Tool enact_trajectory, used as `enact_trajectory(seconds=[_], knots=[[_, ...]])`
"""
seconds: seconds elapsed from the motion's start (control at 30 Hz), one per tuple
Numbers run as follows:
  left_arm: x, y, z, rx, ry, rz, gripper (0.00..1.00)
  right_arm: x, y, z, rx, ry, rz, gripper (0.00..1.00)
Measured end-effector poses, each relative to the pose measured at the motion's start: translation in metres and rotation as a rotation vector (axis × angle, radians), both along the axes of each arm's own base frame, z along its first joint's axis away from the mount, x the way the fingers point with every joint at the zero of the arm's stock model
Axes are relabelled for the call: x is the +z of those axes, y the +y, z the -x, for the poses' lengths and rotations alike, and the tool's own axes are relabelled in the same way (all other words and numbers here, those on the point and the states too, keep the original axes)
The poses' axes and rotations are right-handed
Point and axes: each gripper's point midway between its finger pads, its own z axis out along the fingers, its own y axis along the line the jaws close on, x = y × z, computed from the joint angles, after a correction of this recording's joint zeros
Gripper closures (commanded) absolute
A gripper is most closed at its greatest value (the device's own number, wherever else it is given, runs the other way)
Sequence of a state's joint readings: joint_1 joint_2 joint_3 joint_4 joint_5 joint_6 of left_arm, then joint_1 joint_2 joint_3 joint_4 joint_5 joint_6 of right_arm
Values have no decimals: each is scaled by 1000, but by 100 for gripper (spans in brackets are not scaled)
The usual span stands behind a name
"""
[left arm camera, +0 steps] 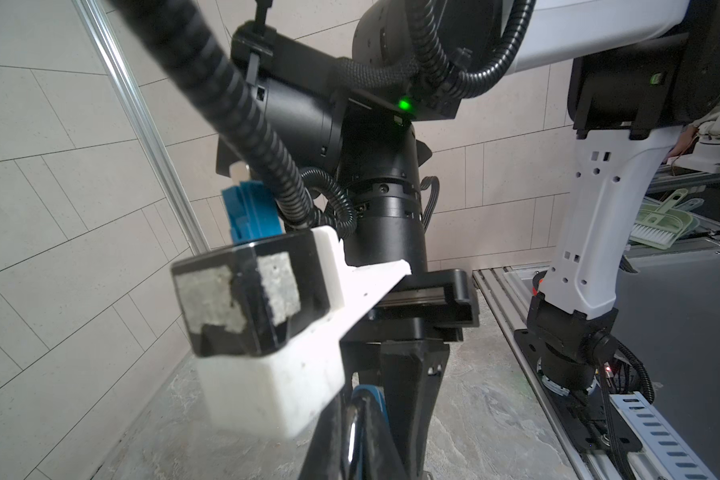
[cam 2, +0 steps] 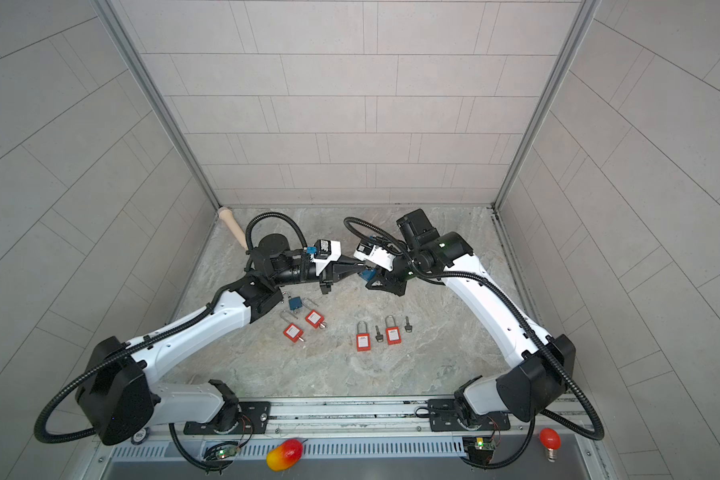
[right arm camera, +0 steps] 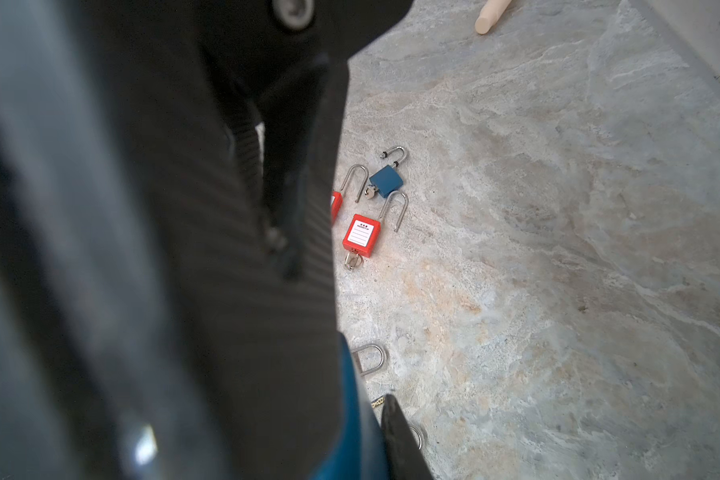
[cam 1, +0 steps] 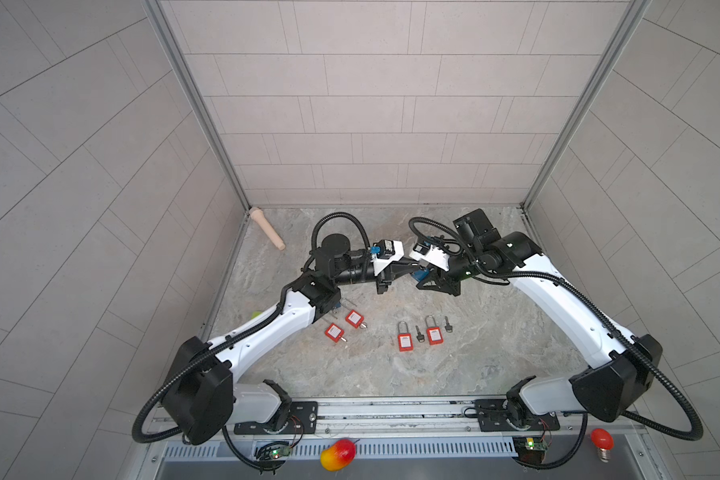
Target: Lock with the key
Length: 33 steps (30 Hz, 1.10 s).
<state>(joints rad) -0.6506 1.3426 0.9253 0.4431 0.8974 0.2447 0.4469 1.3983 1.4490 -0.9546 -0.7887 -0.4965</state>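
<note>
Found nearest, on the front ledge, a toy mango (cam 1: pixel 337 454) and a red bulb (cam 1: pixel 601 440). Saw farther in, on the table (cam 1: pixel 495 340), two shut red padlocks (cam 1: pixel 405 341), a loose key (cam 1: pixel 420 333) between them, another key (cam 1: pixel 447 324) just beside. Noted left of these two open red padlocks (cam 1: pixel 334 332) with keys in. Saw beyond, above the table, the right gripper (cam 1: pixel 424 277) clamped on a blue padlock (cam 2: pixel 368 274), the left gripper (cam 1: pixel 412 263) pinched narrow at it; could not tell of any key in its pinch. Spotted farthest a wooden peg (cam 1: pixel 267 228).
</note>
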Motion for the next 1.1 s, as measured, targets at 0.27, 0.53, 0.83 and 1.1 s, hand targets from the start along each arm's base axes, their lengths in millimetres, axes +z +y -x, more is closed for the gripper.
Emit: enact_trajectory(seconds=[0.27,0.53,0.83,1.1], knots=[[0,5,3,16,-4,2,100,-1,3,2,15,18,-12,100],[3,7,7,3,25,42,100,-4,3,7,75,-14,-1,98],[-10,11,18,-92,127,30,100,-3,-2,22,116,-64,-29,65],[-76,20,15,-66,362,-108,100,42,-6,45,146,-208,-151,54]])
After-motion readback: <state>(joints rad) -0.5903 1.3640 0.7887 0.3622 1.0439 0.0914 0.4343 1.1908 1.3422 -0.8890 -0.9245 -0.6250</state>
